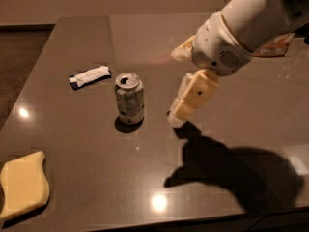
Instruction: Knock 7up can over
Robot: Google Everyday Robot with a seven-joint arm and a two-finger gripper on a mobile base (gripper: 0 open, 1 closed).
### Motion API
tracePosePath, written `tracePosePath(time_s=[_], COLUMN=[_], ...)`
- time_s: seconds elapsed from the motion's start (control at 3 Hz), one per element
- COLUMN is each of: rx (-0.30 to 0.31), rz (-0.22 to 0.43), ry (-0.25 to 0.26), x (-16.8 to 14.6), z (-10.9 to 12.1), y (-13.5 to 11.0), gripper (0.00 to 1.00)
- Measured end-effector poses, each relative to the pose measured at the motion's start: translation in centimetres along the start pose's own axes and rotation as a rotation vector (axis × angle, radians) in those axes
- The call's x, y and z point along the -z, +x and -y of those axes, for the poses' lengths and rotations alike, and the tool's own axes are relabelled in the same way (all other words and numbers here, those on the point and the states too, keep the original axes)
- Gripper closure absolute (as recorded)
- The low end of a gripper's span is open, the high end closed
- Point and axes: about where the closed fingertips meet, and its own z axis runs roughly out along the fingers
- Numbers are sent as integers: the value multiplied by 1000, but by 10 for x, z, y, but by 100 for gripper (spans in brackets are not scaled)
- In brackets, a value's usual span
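Small silver-topped, pale greenish-white aluminium 7up can (129, 99) is seen upright left of centre on the dark glossy rectangular table (96, 173). The white-armed, cream-fingered gripper (175, 87) is positioned just right of the can, not touching it. Fingers (193, 96) are spread apart; nothing is held. A white crumpled wrapper (90, 76) is noted behind the can, and a yellow rectangular sponge (21, 190) at the near left edge.

Upright opened 7up can (129, 100) on table (96, 168), tool (177, 92) near, apart.
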Motion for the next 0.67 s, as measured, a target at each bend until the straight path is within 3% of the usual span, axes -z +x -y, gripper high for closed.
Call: tracePosePath(time_s=[0.67], rx=[-58], rz=[127], ry=[1], x=[-69], z=[14], y=[-41], gripper=[0])
